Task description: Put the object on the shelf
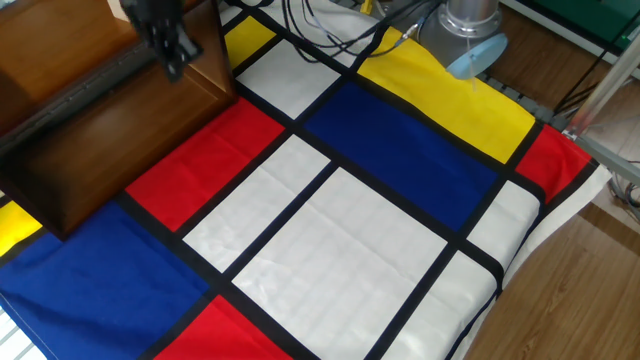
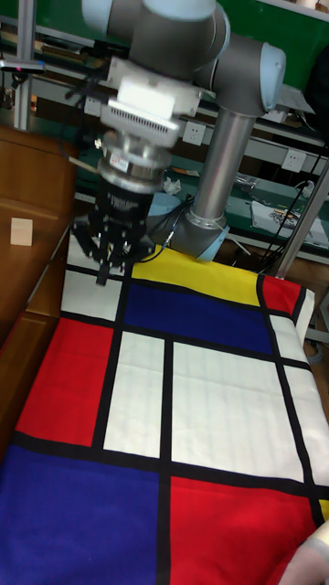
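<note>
Your small pale beige wooden cube [image 2: 19, 231] already sits on the top board of the large dark brown wooden shelf unit [image 1: 90, 110], so the placing itself looks done. In the tall fixed view the cube rests alone on the brown board, apart from the arm; in the fixed view it is largely hidden behind the arm's black head, so don't rely on that angle.

The black two-finger pincer [image 2: 108, 262] hangs beside the shelf, over the far left corner of the checked cloth in red, blue, yellow and white that covers the surface [image 1: 330, 230]. Its fingers [image 2: 94, 245] are nearly shut and nothing sits between them.

You are, by my reading, coming down with the fingers closed: the cube is released and the arm is already clear of it. What the next move calls for is a further move down beside the shelf, fingers shut, without brushing the upright side panel or the board edge. The black cables [image 1: 320, 25] trailing near the arm's grey base [image 1: 465, 30] deserve a glance, since a snag there could jolt the arm. Keep the cube in sight in the tall view while you come down.
</note>
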Robot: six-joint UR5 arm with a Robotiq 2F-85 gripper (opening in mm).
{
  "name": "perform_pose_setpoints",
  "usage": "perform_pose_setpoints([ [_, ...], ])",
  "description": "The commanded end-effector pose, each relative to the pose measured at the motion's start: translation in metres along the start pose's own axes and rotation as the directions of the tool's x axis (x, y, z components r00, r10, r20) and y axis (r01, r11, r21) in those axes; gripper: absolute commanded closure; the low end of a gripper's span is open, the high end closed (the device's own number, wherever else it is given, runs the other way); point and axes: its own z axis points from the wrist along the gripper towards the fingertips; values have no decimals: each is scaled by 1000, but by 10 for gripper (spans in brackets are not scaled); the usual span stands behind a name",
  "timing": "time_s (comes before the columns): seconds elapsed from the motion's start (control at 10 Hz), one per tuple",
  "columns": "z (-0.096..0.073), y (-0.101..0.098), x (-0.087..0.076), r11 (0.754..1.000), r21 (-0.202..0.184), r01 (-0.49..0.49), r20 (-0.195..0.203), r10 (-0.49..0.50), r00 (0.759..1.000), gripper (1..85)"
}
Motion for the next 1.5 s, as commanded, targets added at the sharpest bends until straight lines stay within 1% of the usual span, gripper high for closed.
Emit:
perform_pose_setpoints([
  [0.0, 18, 8, -11, 1000, -19, 14, 36, -13, 999, 847],
  [0.2, 18, 1, -1, 997, 10, 73, -4, -73, 997, 847],
  [0.3, 18, 6, 4, 995, -12, 95, -20, -95, 995, 847],
  [0.4, 18, 13, 6, 994, -39, 107, -27, -108, 994, 847],
  [0.6, 18, 20, 6, 991, -68, 111, -23, -113, 993, 847],
  [0.7, 17, 26, 5, 991, -90, 102, -15, -104, 994, 847],
  [0.8, 17, 28, 5, 990, -96, 102, -13, -104, 995, 847],
  [0.9, 17, 25, 5, 991, -87, 106, -15, -107, 994, 847],
  [1.1, 17, 26, 3, 991, -88, 101, -7, -102, 995, 847],
  [1.2, 19, 25, 2, 993, -78, 91, -10, -92, 996, 847],
  [1.4, 31, 42, -3, 995, -65, 81, -9, -82, 997, 847],
])
